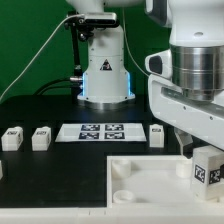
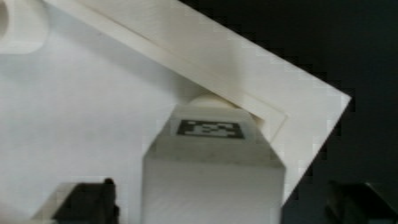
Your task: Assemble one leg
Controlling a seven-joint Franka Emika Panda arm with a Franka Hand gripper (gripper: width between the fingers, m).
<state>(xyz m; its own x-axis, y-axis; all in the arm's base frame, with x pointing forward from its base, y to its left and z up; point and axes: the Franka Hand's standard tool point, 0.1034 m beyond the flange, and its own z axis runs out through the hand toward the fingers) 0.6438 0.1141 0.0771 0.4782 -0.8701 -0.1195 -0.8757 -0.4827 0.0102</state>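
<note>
My gripper (image 1: 202, 157) is open around a small white leg (image 1: 207, 171) with a square marker tag on its side. The leg is upright at the far right corner of the big flat white panel (image 1: 150, 188) at the front of the exterior view. In the wrist view the leg (image 2: 214, 165) runs between my dark fingers (image 2: 86, 203), its tagged end resting at the panel's (image 2: 107, 120) corner. My gripper (image 2: 217, 208) is clear of it on both sides. Whether the leg touches the panel I cannot tell.
Two loose white legs (image 1: 11, 138) (image 1: 41, 138) stand at the exterior view's left, and a third (image 1: 157, 133) stands right of the marker board (image 1: 100, 131). The robot's base (image 1: 105, 75) stands behind the marker board. A round socket (image 1: 120, 170) shows in the panel's left corner.
</note>
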